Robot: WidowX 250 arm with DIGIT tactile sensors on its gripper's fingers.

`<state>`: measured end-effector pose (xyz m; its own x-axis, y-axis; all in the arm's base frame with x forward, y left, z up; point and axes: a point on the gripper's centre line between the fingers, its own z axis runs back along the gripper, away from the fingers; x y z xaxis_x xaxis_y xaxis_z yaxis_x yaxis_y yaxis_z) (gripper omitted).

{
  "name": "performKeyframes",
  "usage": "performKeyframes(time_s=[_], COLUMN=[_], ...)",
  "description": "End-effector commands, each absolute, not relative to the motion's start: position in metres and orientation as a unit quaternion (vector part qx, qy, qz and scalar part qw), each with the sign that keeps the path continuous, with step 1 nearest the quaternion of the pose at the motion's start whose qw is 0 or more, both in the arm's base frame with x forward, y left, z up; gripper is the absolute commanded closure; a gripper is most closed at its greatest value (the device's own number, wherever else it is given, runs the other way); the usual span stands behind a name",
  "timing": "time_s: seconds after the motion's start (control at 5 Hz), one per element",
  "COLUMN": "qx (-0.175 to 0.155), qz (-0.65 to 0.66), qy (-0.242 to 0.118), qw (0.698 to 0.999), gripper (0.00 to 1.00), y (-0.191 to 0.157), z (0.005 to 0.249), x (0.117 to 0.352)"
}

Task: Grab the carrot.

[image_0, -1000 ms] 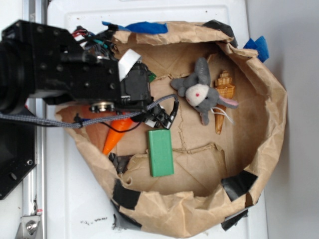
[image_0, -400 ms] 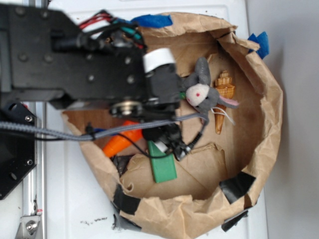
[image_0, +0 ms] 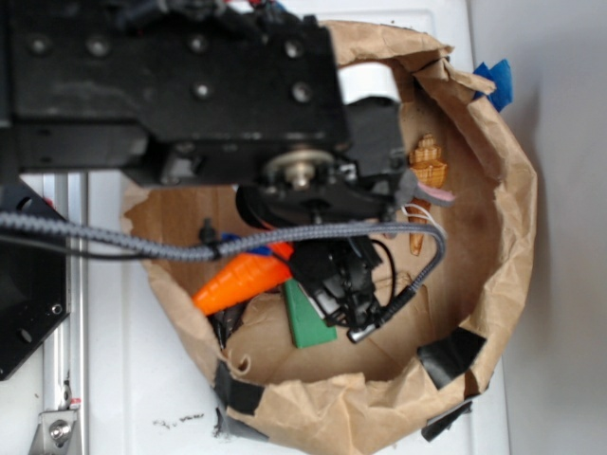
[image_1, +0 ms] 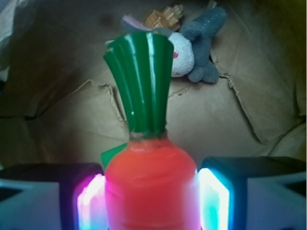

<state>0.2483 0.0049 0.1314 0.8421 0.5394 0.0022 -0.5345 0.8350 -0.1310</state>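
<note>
**Carrot pinched, keep it secure**

The fingers (image_1: 151, 201) are clamped on the carrot (image_1: 149, 187), its orange body between both pads. Judged best: hold pressure and lift straight, clearing the green block (image_0: 305, 318) below and the plush mouse (image_1: 196, 48) beyond.

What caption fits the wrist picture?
Gripper clamped on the orange carrot, green top up, stuffed mouse behind on brown paper.

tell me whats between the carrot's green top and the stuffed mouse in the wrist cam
Nothing but bare brown paper. In the wrist view the carrot, clamped in the gripper, points its stem toward the stuffed mouse, with no object between.
</note>
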Motion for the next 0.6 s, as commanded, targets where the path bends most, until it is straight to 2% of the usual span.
performKeyframes(time_s=[0.0, 0.4], qx=[-0.037, -0.018], qz=[0.311, 0.334], qy=[-0.107, -0.117], qw=[0.944, 0.935], gripper=[1.00, 1.00], y=[0.0247, 0.0310], z=[0.1694, 0.1641], x=[0.2579, 0.2624])
